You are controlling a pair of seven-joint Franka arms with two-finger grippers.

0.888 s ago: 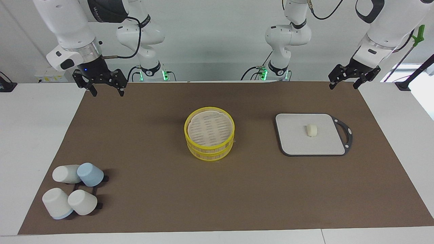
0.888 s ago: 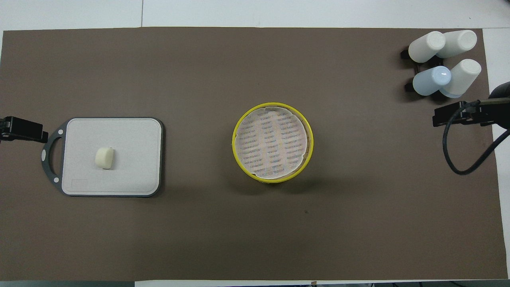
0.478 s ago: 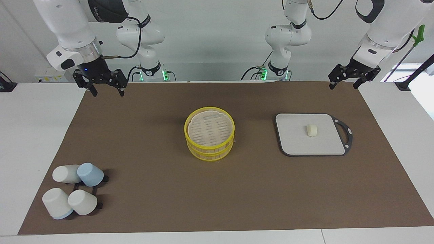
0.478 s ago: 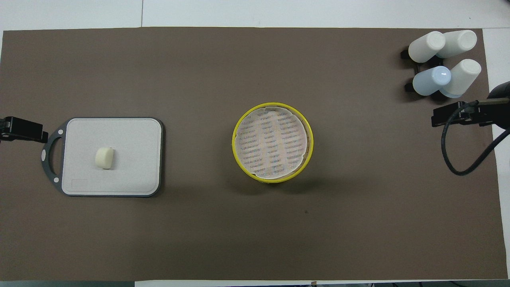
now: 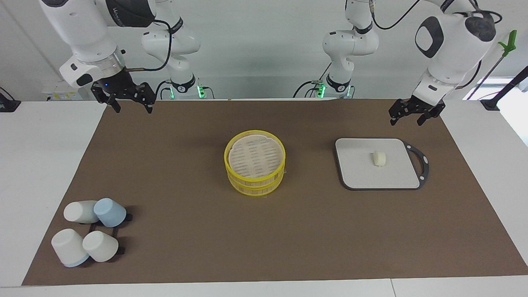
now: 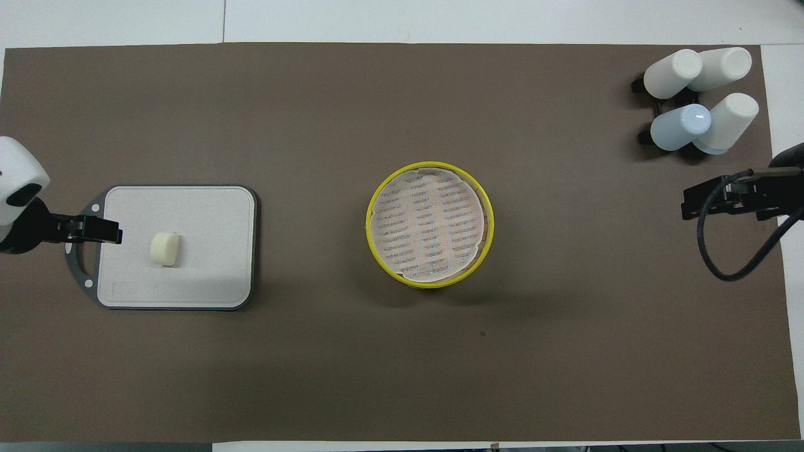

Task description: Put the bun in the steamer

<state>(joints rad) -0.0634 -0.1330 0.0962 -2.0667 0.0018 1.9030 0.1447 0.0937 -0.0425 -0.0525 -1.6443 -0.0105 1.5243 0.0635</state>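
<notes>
A: Facing view, log entry. Both arms are up. The left gripper (image 5: pixel 405 120) hangs with fingers spread wide and nothing between them. The overhead view puts it over the handle (image 6: pixel 76 263) end of the grey board (image 5: pixel 359 175). The right gripper (image 5: pixel 133 108) waits over the middle of the brown mat's edge at its own end, fingers also apart and empty.

B: And the bun (image 5: pixel 379 158)?

A: It lies on its side on the board, about mid-board, untouched. The steamer (image 5: pixel 255 187) sits at mid-table, well apart from the board toward the right arm's end, with its slotted top bare. The cups (image 5: pixel 110 212) are farthest from the robots and play no part.

B: Step in hand?

A: My reading is the reach for the bun, by the left arm. To do it well, centre over the lump before descending. Turn the wrist so the fingers straddle its curved sides. Close gently, since dough likely dents or rolls. Lift high enough to clear the yellow rim (image 5: pixel 226 159), then set it down mid-top.

B: Risk?

A: Nudging it along the smooth board with one finger.
</notes>
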